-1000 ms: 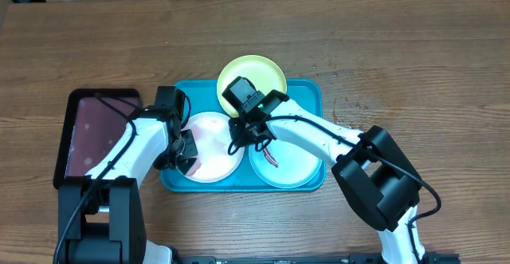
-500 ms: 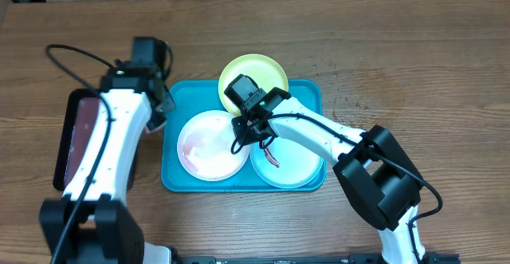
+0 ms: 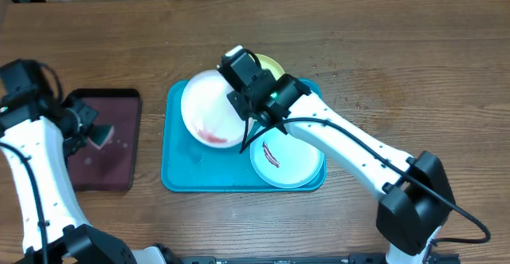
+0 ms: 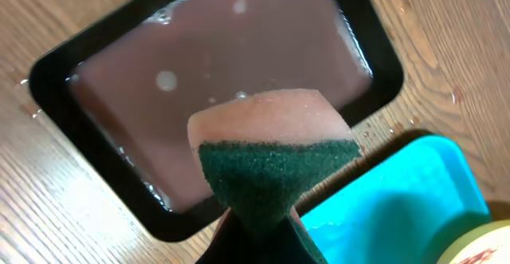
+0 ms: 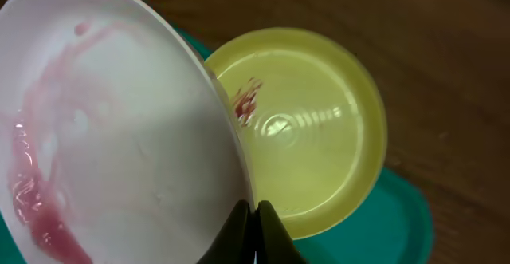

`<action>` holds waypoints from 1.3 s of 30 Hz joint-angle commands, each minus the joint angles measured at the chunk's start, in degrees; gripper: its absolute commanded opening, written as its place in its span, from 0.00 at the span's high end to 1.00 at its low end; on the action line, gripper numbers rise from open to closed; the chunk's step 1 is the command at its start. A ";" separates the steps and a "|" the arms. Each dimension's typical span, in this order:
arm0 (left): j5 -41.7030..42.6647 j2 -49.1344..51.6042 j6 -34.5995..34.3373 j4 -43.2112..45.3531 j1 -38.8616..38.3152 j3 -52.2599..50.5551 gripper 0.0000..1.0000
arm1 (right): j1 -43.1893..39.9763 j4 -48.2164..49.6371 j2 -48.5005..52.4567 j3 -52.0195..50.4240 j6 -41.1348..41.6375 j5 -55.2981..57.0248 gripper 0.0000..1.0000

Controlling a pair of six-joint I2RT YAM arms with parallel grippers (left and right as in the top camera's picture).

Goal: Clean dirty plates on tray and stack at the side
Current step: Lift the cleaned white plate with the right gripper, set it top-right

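The right gripper [image 3: 242,120] pinches the right rim of the smeared white plate [image 3: 205,108], tilted above the blue tray [image 3: 179,176]'s far-left corner, soiled face up-left toward the left gripper [image 3: 94,135], which clamps a sponge [image 4: 271,160] over the maroon tray [image 3: 107,172], well apart.

**Off to one side**

A dark maroon tray [image 3: 136,140] with a black rim lies on the wooden table [image 3: 398,41], wet inside, a few pale bubbles on the liquid. Above it is a pink sponge [image 4: 267,148] — green scouring face showing.
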 commanded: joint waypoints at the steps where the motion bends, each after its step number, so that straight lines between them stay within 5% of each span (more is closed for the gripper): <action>1: 3.28 -0.44 0.35 -0.37 2.43 0.04 0.96 | 1.90 0.22 -1.44 2.67 -6.27 9.75 0.96; 19: 2.95 0.20 0.37 2.10 3.34 0.02 0.96 | 12.92 15.89 -1.44 3.02 -41.31 29.57 0.96; 39: 2.97 0.20 0.59 2.10 3.52 0.00 0.96 | 12.98 19.61 -1.44 3.02 -41.94 33.27 0.96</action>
